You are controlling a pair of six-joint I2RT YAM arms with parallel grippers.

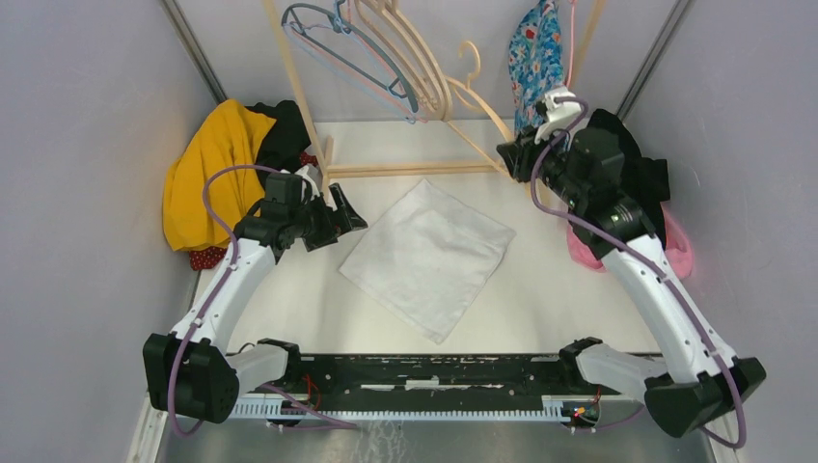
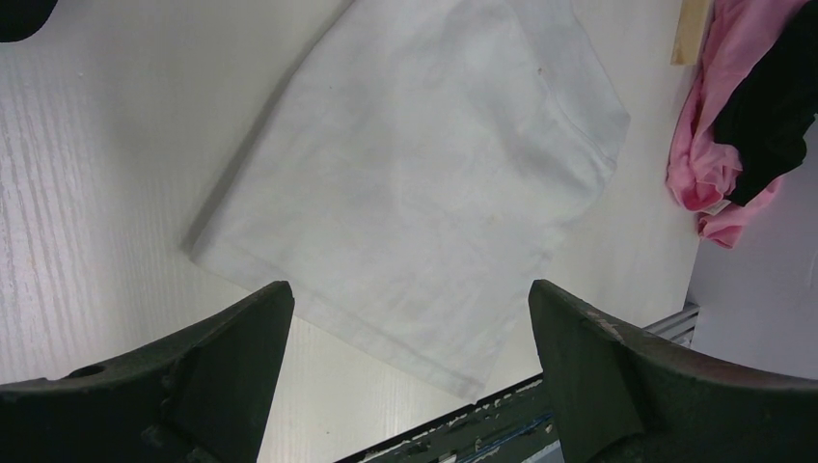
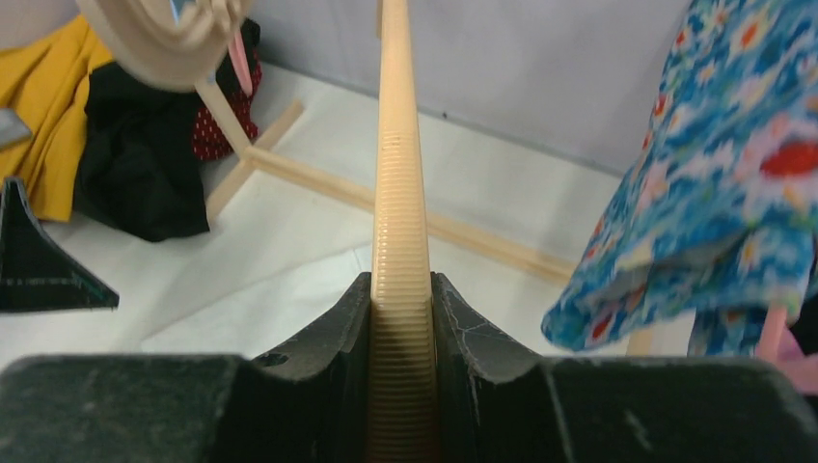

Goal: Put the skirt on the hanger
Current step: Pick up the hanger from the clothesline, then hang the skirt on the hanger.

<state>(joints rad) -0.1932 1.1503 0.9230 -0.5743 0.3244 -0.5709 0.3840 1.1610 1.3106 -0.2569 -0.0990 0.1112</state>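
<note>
The white skirt lies flat in the middle of the table; it also shows in the left wrist view. My left gripper is open and empty, hovering just behind the skirt's left corner; in its wrist view the skirt shows between the spread jaws. My right gripper is shut on the ribbed bar of a beige hanger, held up at the back right by the rack. In the right wrist view the hanger bar runs straight up from between the jaws.
A wooden rack stands at the back with several hangers and a blue floral garment. Yellow and black clothes lie piled at the back left. Pink cloth lies at the right.
</note>
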